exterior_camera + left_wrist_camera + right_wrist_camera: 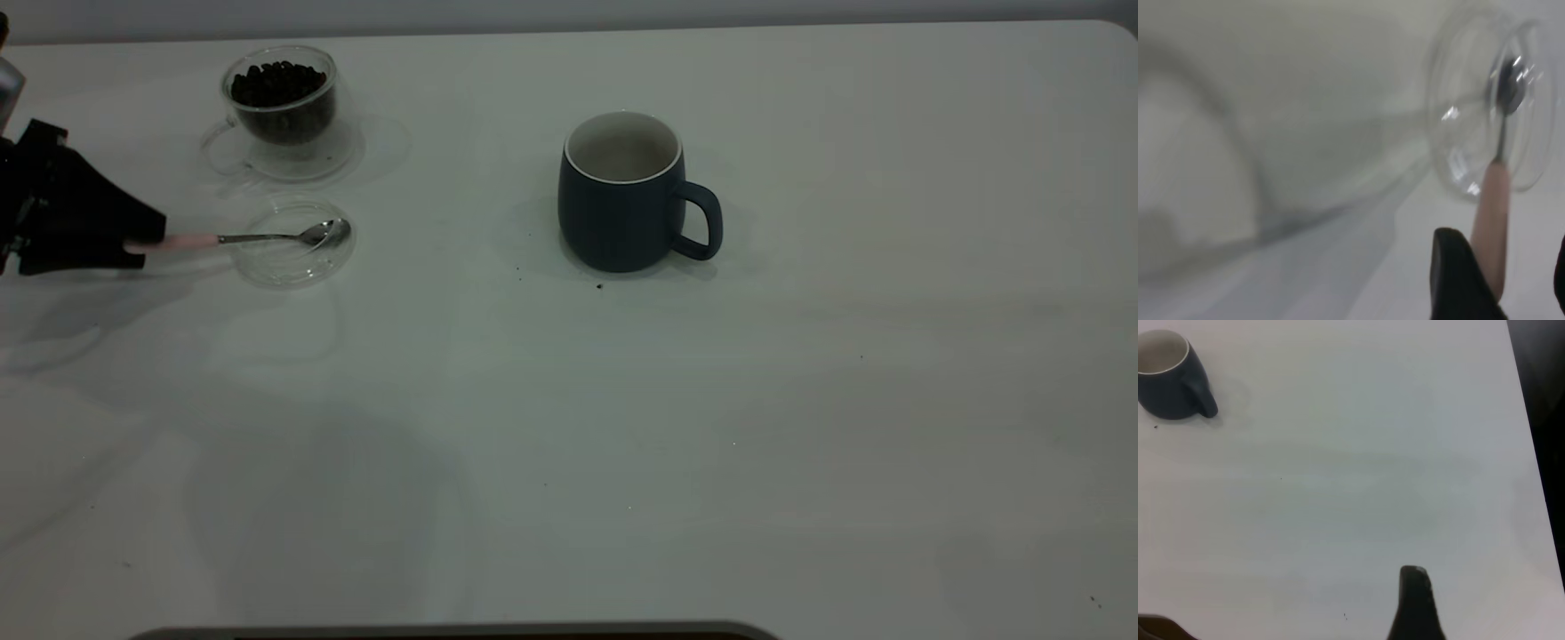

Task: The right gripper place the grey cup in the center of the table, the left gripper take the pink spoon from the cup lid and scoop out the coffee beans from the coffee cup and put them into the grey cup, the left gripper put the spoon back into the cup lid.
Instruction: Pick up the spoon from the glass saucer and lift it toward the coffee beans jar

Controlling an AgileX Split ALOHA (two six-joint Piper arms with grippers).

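The grey cup [622, 200] stands upright near the middle of the table [622, 427], handle to the right; it also shows far off as the grey cup [1168, 377]. The pink spoon [267, 237] lies with its metal bowl in the cup lid [293, 242] and its pink handle pointing left. My left gripper [147, 242] is at the handle's end, open, with its jaws either side of the pink spoon [1491, 213]. The coffee cup [283, 107] holds the coffee beans [277, 84] behind the lid. Only one black finger [1415, 603] of my right gripper shows, over bare table.
The lid and the coffee cup sit close together at the back left. A few dark specks [598, 286] lie in front of the grey cup. The table's right edge [1528, 453] runs beside my right arm. A dark rim [444, 631] lines the front edge.
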